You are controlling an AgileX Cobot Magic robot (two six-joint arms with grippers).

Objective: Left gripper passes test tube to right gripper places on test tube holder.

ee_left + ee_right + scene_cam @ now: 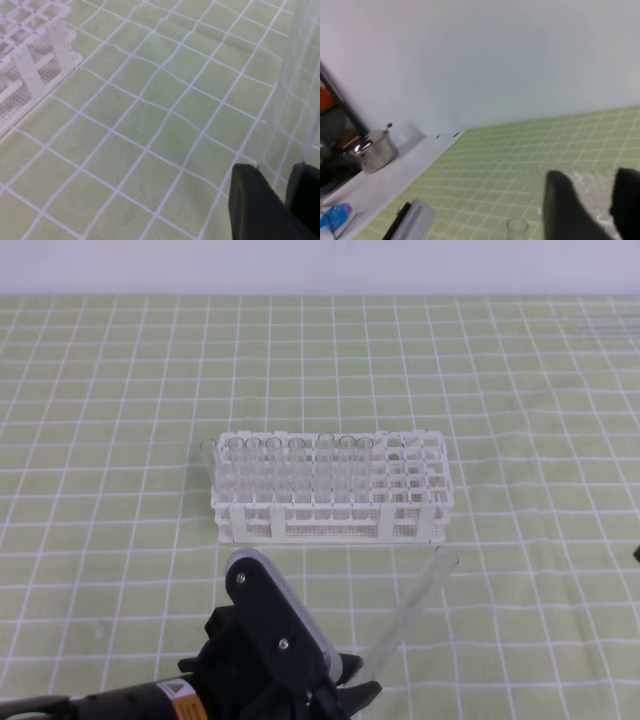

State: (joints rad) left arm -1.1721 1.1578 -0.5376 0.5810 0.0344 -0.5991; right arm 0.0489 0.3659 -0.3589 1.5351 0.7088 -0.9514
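My left gripper (pixel 360 692) sits at the bottom of the high view, shut on the lower end of the clear test tube (pixel 410 605). The tube slants up and to the right, its open rim near the front right corner of the test tube holder (pixel 330 528). In the left wrist view the tube (pixel 295 90) rises between the black fingers (pixel 252 200). The white holder carries several clear tubes in its left half. In the right wrist view, my right gripper (pixel 591 176) is open with nothing between its fingers. The tube's rim (pixel 517 225) lies to their lower left.
A green checked cloth (pixel 120 390) covers the table, with a pale wall behind it. In the right wrist view a metal pot (pixel 372 150) stands on a white counter beyond the cloth's edge. The holder's corner (pixel 30 75) fills the upper left of the left wrist view.
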